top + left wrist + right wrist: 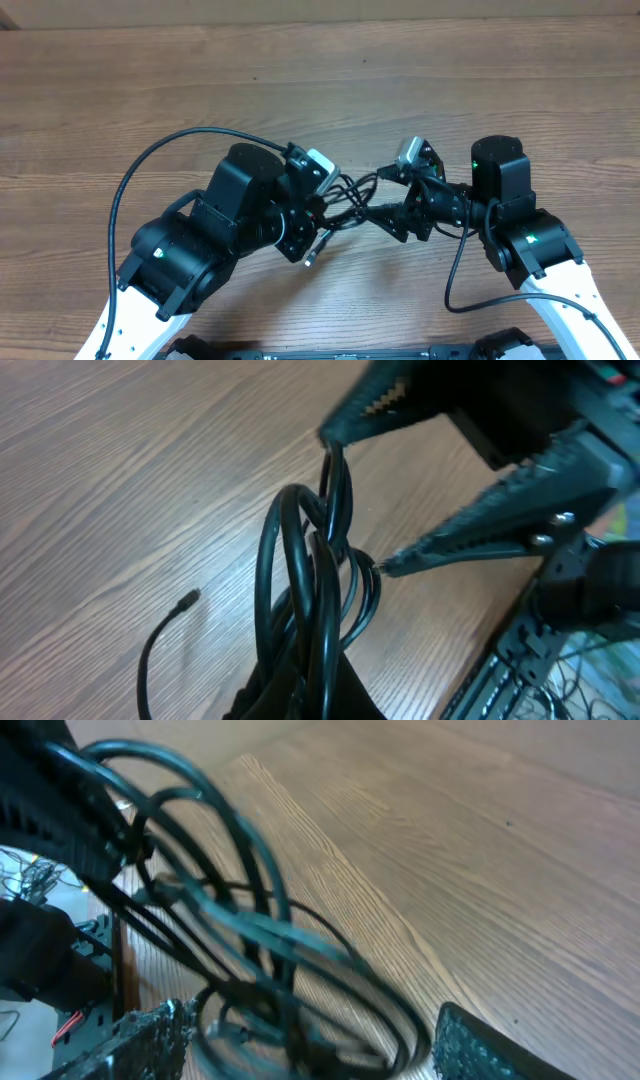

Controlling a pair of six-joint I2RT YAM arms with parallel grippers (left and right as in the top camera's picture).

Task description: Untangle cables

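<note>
**A:** Biggest first. What surrounds the tangle?

**B:** The wooden counter (300, 80) runs beneath it. The left arm (190, 250) sits on one side of the tangle and the right arm (520, 240) on the other, both reaching inward. The cables (325, 550) are bunched between them, and the loops seem raised off the wood.

**A:** And the grippers?

**B:** The left gripper (322, 208) is clamped tight on the cables at the base of the tangle, and the loops fan out from it. The right gripper (312, 1015) stands wide, with a finger on either side of the loops and nothing pinched.

**A:** How will the cords behave?

**B:** They look thin, light and floppy, with a smooth jacket that is probably slippery. I'd expect them to spring and slide rather than hold a shape, and to snag where the strands cross. A hard tug would likely tighten the knot.

**A:** So where should it grab?

**B:** I'd take one outer strand, just clear of the crossing. The other choice is the loose end with the small plug (187, 598), hanging in the air off to the tangle's side, away from the right gripper. Pinch the cord behind the plug, not its tip.
</note>
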